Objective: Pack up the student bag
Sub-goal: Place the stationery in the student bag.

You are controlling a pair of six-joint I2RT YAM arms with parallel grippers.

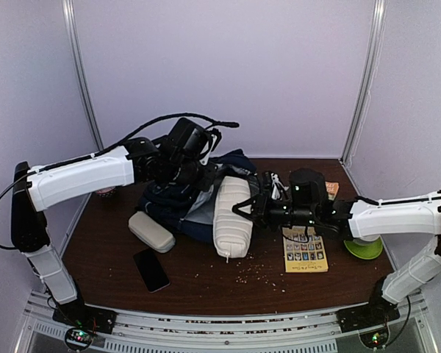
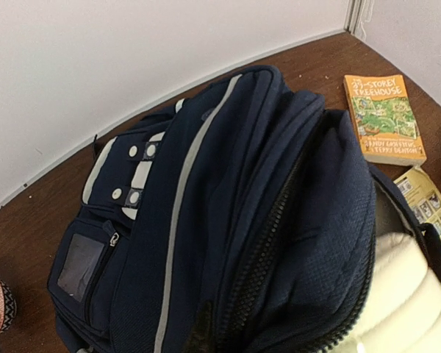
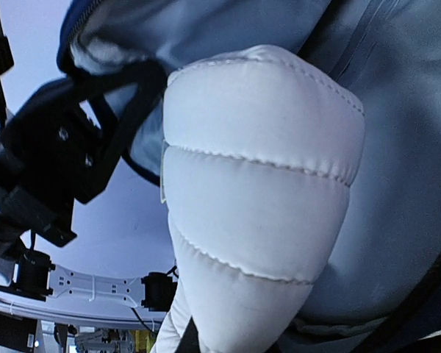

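White walls enclose a dark brown wooden surface (image 1: 206, 283) sprinkled with pale crumbs. From the top camera, the student bag (image 1: 175, 200) lies at the middle of the surface toward the back, its mouth facing the front. The left fingers (image 1: 200, 175) sit clenched at the bag's upper edge; whether they pinch fabric cannot be told. A white quilted cushion (image 1: 234, 217) stands at the bag's mouth, and the right fingers (image 1: 253, 207) are closed against its right side, though what they nip is hidden. A beige pouch (image 1: 151, 231) lies just beside the bag on the near left, with a black phone (image 1: 151, 269) nearer still. A yellow book (image 1: 305, 251) lies under the right arm (image 1: 393, 217), and a green dish (image 1: 364, 248) is to its right.

The left wrist camera looks down on the navy bag (image 2: 228, 220), with its pale stripes, white patches and open zip. The cushion (image 2: 404, 294) shows inside the opening at lower right. An orange book (image 2: 384, 118) lies beyond the bag, the yellow book (image 2: 434, 209) beside it.

The right wrist camera is filled by the cushion (image 3: 257, 206), pressed against the bag's pale lining (image 3: 397, 110); its own fingers are not clearly seen.
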